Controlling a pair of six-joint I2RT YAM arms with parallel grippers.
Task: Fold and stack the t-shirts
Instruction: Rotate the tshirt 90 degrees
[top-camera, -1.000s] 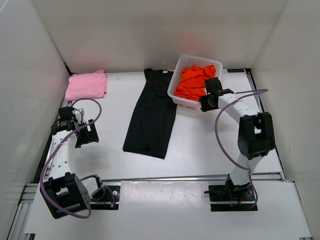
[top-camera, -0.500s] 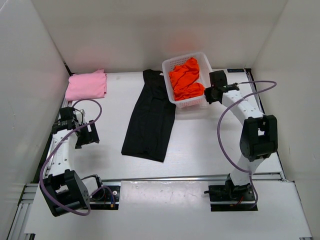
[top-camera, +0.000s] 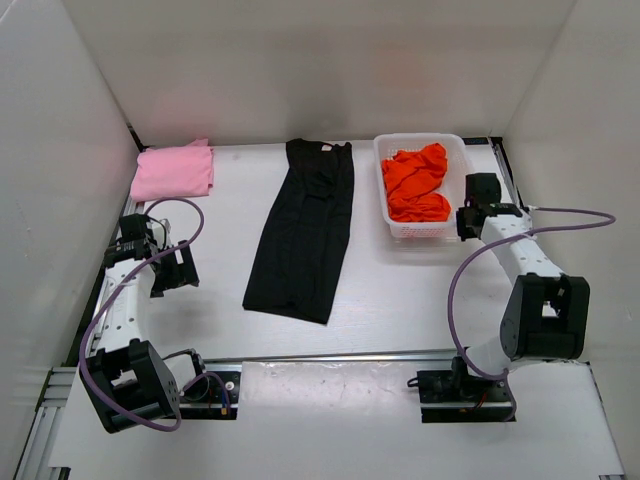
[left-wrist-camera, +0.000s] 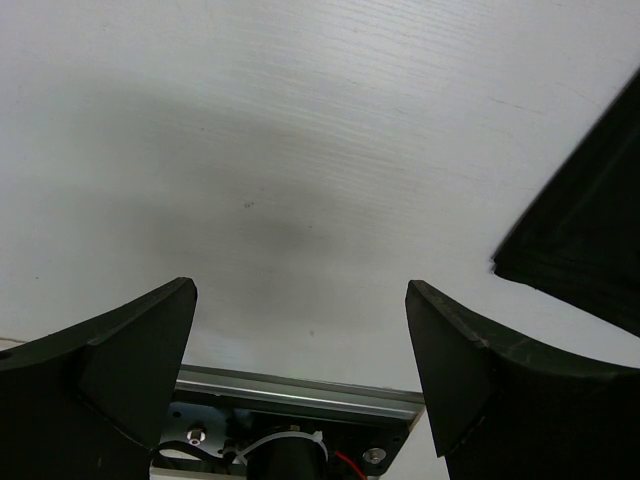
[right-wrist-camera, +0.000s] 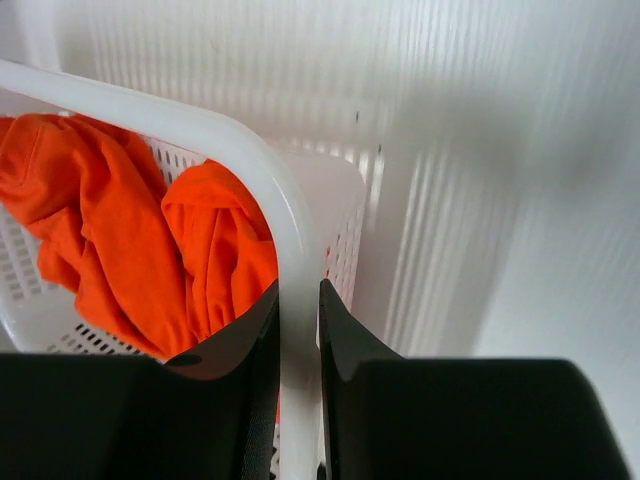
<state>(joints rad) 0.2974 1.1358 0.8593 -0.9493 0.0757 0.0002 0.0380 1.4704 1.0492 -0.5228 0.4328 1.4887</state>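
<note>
Overhead, top cam: light pink cloth t-shirt (top-camera: 172, 170) lies folded at far-left corner of white table (top-camera: 400, 290); long black cloth t-shirt (top-camera: 300, 235) lies flat mid-table, collar twd far side; bright orange cloth t-shirt (top-camera: 418, 182) sits crumpled in white plastic mesh basket (top-camera: 420, 138) at far right, apart from the black one; right gripper (top-camera: 464, 218) is at basket's near-right corner; left gripper (top-camera: 178, 268) hangs nr left edge, well apart from all 3 shirts. L wrist cam: left gripper (left-wrist-camera: 300, 290) jaws wide over bare table; corner of black tee (left-wrist-camera: 590, 230) at right. R wrist cam: right gripper (right-wrist-camera: 298, 300) jaws narrow, pinching basket rim (right-wrist-camera: 150, 105); orange tee (right-wrist-camera: 120, 230) inside, left of rim.
</note>
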